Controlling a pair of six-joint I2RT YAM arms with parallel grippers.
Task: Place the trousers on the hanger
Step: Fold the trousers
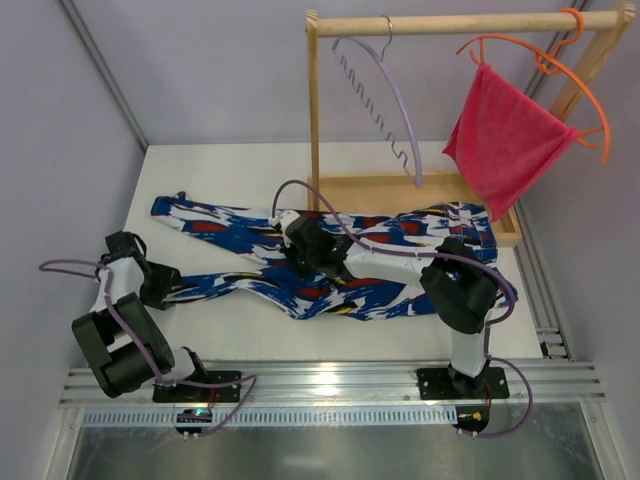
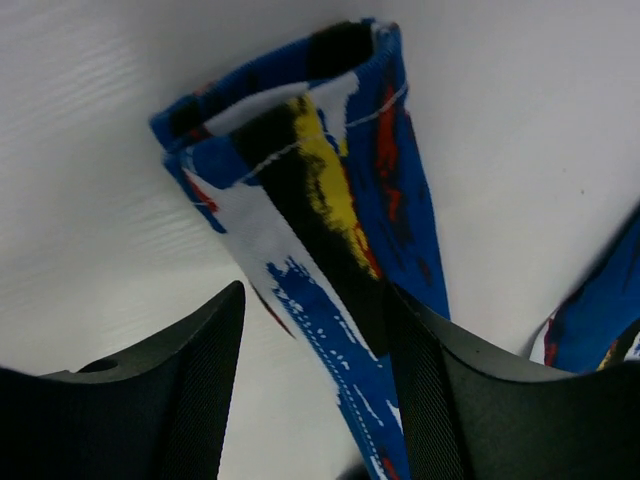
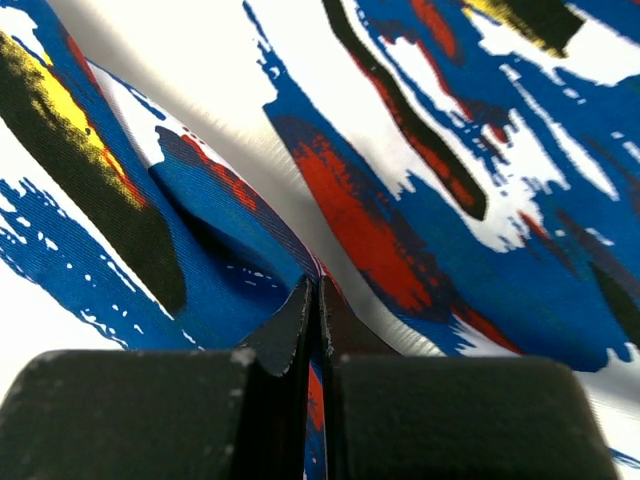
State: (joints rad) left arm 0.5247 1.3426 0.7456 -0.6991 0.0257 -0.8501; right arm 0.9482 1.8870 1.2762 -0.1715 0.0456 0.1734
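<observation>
Gathering step, I'd say: right claw (image 3: 318,292) pinched a fold of the trousers (image 1: 225,222) at its tips. The left claw (image 2: 315,300) was spread, leg cuff loose between its fingers. The hanger (image 1: 400,110) hung well beyond both. Next: left needs a grip, then lift.

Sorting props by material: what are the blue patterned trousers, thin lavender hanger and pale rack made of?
The blue patterned trousers: soft matte woven fabric, fine weave, folds. Thin lavender hanger: likely smooth plastic, moulded wavy bar. Pale rack: probably bare wood, matte tan beams.
</observation>
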